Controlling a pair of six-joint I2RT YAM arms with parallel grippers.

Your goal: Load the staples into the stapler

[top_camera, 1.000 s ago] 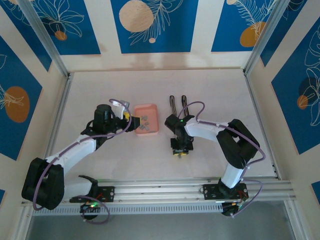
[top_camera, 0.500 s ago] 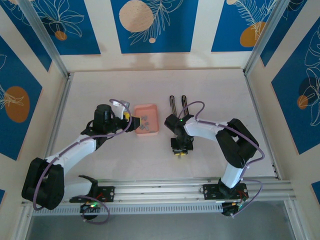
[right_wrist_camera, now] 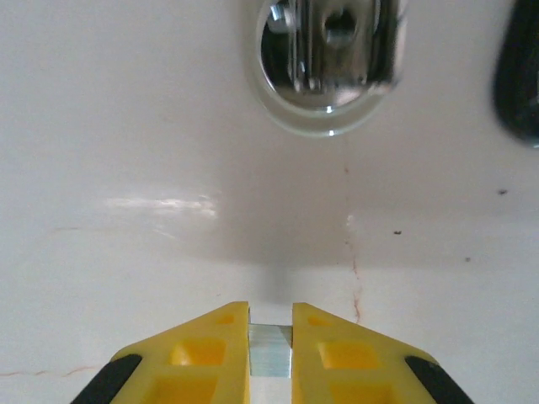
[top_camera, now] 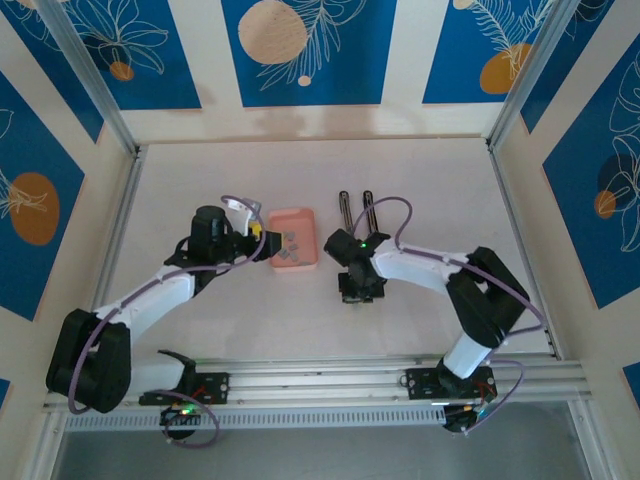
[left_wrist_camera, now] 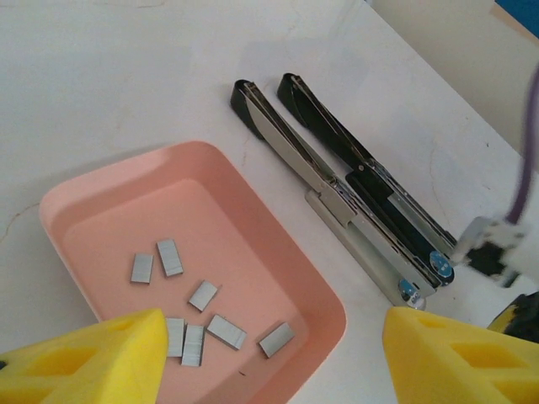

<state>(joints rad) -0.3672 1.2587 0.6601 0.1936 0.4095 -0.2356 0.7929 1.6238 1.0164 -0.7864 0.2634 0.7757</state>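
I saw a salmon-pink tray (top_camera: 292, 220) lying flat on the white table (top_camera: 200, 180), left of centre, blue leaf-patterned wall panels (top_camera: 350, 60) behind it, a metal rail (top_camera: 320, 372) along the near edge

Bench (top_camera: 420, 180) white, faint reddish hairline marks, few dark specks; tray (left_wrist_camera: 282, 244) salmon-pink; staples (left_wrist_camera: 169, 257) plain grey metallic; stapler (left_wrist_camera: 337, 202) black with chrome rails; left claw (left_wrist_camera: 274, 358) and right claw (right_wrist_camera: 269, 337) yellow-fingered; arms (top_camera: 150, 295) white and black, cables (left_wrist_camera: 525, 160) purple; walls (top_camera: 300, 50) blue panels, white leaf outlines, orange and peach discs, cream stripes between; frame (top_camera: 95, 80) silver-grey
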